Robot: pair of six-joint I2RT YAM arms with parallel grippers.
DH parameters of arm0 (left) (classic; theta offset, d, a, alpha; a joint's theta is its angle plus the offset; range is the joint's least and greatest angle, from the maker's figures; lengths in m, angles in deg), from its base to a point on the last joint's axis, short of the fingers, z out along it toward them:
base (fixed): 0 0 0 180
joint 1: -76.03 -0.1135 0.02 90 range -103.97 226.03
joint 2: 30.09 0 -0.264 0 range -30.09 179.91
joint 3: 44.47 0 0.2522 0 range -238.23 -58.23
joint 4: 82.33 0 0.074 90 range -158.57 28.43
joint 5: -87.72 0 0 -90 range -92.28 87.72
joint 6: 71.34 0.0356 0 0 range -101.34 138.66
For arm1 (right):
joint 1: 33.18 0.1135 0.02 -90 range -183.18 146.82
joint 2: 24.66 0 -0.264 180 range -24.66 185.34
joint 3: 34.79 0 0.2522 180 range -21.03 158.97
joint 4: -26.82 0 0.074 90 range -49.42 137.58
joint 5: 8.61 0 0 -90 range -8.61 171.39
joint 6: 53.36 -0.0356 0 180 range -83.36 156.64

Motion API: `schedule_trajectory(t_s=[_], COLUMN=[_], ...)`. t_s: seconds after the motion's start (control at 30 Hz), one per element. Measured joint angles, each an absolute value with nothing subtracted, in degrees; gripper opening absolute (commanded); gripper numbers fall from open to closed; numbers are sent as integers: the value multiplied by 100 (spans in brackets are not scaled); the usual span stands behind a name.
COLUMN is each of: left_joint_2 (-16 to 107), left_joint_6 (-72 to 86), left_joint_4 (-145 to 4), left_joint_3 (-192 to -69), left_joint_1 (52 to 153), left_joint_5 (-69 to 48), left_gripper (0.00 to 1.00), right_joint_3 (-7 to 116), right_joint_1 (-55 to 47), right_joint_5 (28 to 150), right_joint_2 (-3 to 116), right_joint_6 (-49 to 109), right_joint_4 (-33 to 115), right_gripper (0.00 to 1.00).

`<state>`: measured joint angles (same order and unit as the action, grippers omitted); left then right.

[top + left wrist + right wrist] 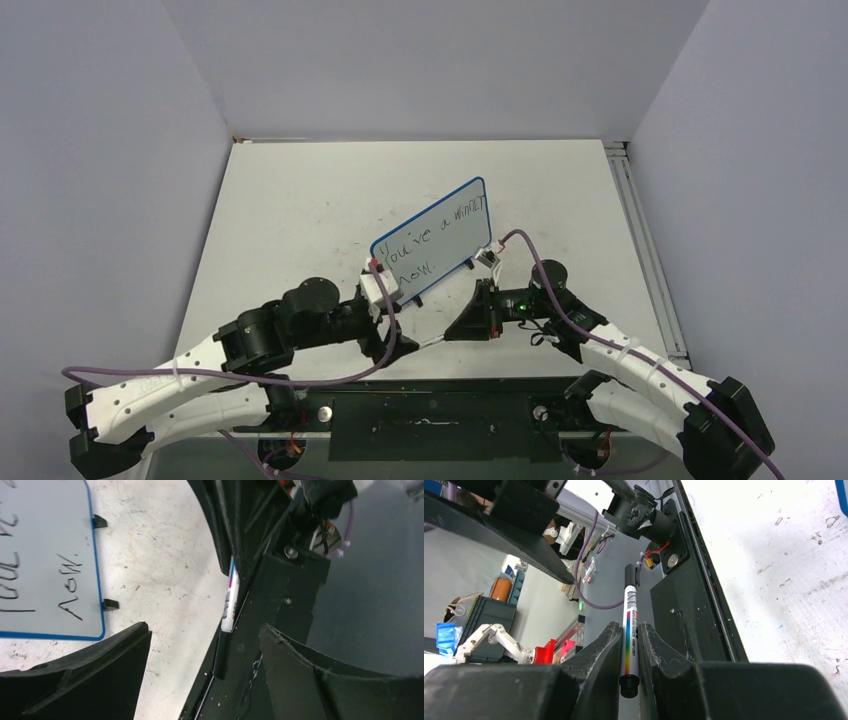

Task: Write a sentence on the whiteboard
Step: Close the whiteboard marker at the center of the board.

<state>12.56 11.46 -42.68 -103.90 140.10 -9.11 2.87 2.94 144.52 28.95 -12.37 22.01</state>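
The whiteboard (440,228) (45,540), white in a thin blue frame, stands tilted on its little black feet at the table's middle. The sentence (432,236) (69,575) is on it in black handwriting, reading roughly "You've a winner now." My right gripper (458,328) (630,635) is shut on a white marker (630,615) (229,605) with a rainbow stripe and black ends, held high in front of the board. My left gripper (390,345) (205,650) is open, its jaws wide apart just off the marker's black end, touching nothing.
A black base plate (430,425) runs along the near edge under both arms. A metal rail (640,240) lines the table's right side. Grey walls close in the left, back and right. Purple cables (540,270) loop over the arms.
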Motion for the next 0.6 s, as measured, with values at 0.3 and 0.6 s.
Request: schedule_trajectory(t_s=[0.3,0.6], left_joint_2=[1029,533], left_joint_6=[-950,-2548], left_joint_4=[-4356,-5221], left_joint_3=[-10689,-10233], left_joint_1=[13175,12613], left_joint_5=[-377,-648], left_gripper=[79,79], right_joint_3=[202,254], right_joint_1=[336,406], right_joint_5=[13543,12660], right_joint_2=[2318,1920], right_joint_6=[-1502,-1286], right_joint_4=[1663,1353], right_gripper=[5,5])
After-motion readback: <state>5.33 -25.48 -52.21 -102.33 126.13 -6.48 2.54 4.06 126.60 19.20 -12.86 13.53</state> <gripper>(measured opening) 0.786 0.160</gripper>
